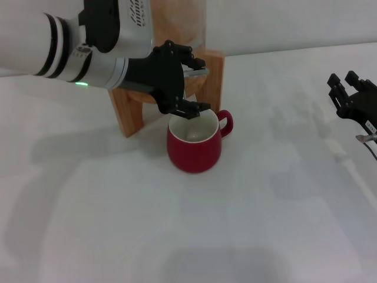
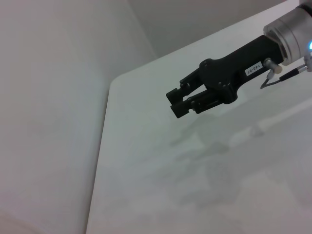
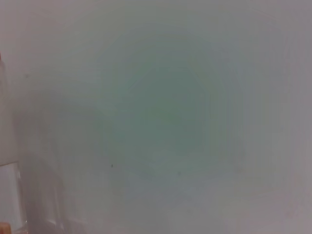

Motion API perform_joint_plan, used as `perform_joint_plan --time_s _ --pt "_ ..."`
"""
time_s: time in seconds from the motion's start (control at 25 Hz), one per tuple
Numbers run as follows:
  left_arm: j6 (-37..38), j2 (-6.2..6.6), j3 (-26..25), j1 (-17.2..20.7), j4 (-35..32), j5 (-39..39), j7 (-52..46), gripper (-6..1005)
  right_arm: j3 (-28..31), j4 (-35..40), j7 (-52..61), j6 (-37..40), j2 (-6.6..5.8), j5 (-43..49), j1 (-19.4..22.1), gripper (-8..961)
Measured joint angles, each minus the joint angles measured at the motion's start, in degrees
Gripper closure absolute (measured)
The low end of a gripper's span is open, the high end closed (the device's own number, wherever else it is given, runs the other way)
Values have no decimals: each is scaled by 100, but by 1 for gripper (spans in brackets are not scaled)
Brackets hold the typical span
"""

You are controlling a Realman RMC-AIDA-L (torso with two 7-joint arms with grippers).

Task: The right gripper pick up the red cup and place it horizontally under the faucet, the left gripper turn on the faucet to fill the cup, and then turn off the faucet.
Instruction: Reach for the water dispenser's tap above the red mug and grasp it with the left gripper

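The red cup (image 1: 194, 147) stands upright on the white table, its cream inside showing and its handle toward the right. Just above its back rim is the chrome faucet (image 1: 199, 72), on the glass dispenser in a wooden stand (image 1: 126, 112). My left gripper (image 1: 203, 85) reaches in from the left. Its black fingers are spread, one set above the faucet's lever and one set below it, over the cup's rim. My right gripper (image 1: 344, 79) (image 2: 178, 102) is far off to the right, apart from the cup and holding nothing. The right wrist view shows only a pale blur.
The glass dispenser (image 1: 177, 20) rises behind the left arm. The white table (image 1: 194, 236) stretches in front of the cup and to its right. Its edge (image 2: 105, 126) and a pale wall show in the left wrist view.
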State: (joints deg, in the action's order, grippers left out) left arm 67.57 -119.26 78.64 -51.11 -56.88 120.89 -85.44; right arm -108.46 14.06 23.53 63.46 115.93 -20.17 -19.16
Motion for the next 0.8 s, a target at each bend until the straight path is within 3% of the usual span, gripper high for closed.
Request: perform_joint_plan --time_s 0.8 --pt "192 -3 3 78 -140 56 -94 213 -52 0 2 7 0 4 9 572"
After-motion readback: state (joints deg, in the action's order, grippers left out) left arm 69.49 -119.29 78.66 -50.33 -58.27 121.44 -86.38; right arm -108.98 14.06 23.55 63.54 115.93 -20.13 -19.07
